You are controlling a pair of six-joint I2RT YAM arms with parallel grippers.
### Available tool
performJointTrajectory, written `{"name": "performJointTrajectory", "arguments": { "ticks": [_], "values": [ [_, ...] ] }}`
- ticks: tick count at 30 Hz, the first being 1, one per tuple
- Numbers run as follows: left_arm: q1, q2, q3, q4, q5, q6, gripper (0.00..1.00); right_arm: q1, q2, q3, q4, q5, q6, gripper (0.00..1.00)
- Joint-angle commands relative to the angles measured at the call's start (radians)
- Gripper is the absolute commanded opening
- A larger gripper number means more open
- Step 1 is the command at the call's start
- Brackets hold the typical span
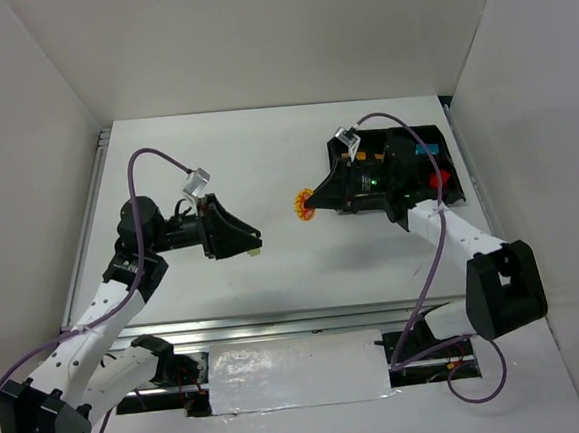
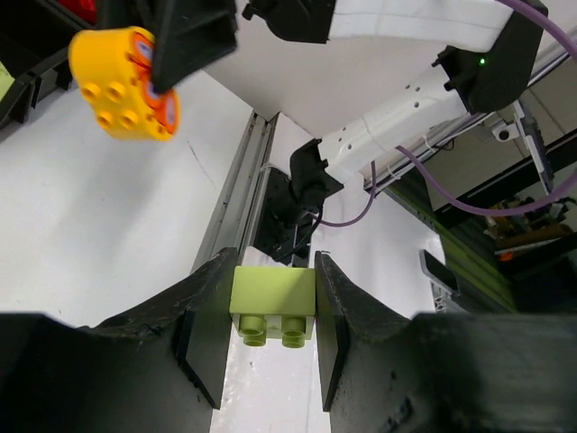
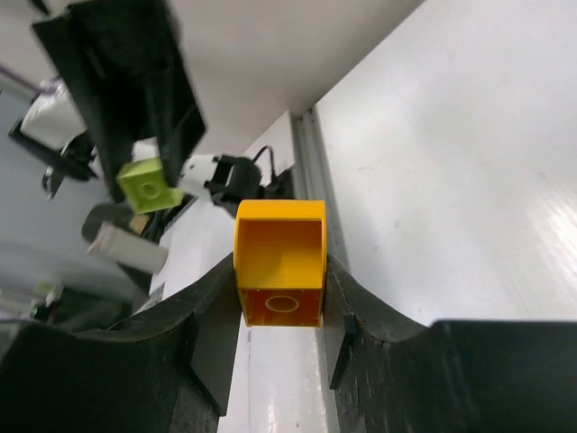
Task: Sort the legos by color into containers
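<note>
My left gripper [image 1: 251, 244] is shut on a pale yellow-green lego [image 2: 272, 302], studs toward the camera, pinched between both fingers. My right gripper [image 1: 313, 201] is shut on an orange-yellow lego [image 3: 279, 262] with a rounded top; in the left wrist view this orange-yellow lego [image 2: 124, 83] hangs at the upper left. The two grippers face each other over the middle of the table. The containers, a black tray [image 1: 442, 134], lie at the back right, largely covered by my right arm. A teal lego [image 1: 427, 149] and a red lego [image 1: 439, 179] show inside it.
White walls close in the table on three sides. A metal rail [image 1: 278, 323] runs along the near edge, with a silver taped patch [image 1: 292, 372] below it. The right arm's base [image 1: 400, 345] stands at the near right.
</note>
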Motion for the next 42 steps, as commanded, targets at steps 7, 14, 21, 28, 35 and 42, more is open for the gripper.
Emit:
{"name": "performJointTrajectory", "arguments": {
  "ticks": [7, 14, 21, 28, 35, 42],
  "values": [
    [0.001, -0.050, 0.071, -0.198, -0.087, 0.185, 0.00, -0.102, 0.118, 0.346, -0.655, 1.052, -0.170, 0.00],
    [-0.004, -0.084, 0.077, -0.312, -0.161, 0.260, 0.00, -0.153, 0.510, 0.833, -0.961, 1.631, -0.102, 0.00],
    [-0.005, -0.084, 0.091, -0.355, -0.184, 0.295, 0.00, -0.180, 0.736, 1.026, -0.973, 1.670, -0.122, 0.05],
    [-0.005, -0.082, 0.086, -0.340, -0.186, 0.282, 0.00, -0.182, 0.741, 1.009, -0.952, 1.620, -0.131, 0.51],
    [-0.005, -0.021, 0.103, -0.301, -0.210, 0.243, 0.00, -0.168, 0.520, 0.842, -0.904, 1.538, -0.133, 0.90],
    [-0.019, 0.132, 0.183, -0.260, -0.334, 0.165, 0.00, -0.161, 0.086, 0.444, -0.874, 1.255, -0.064, 0.95]
  ]
}}
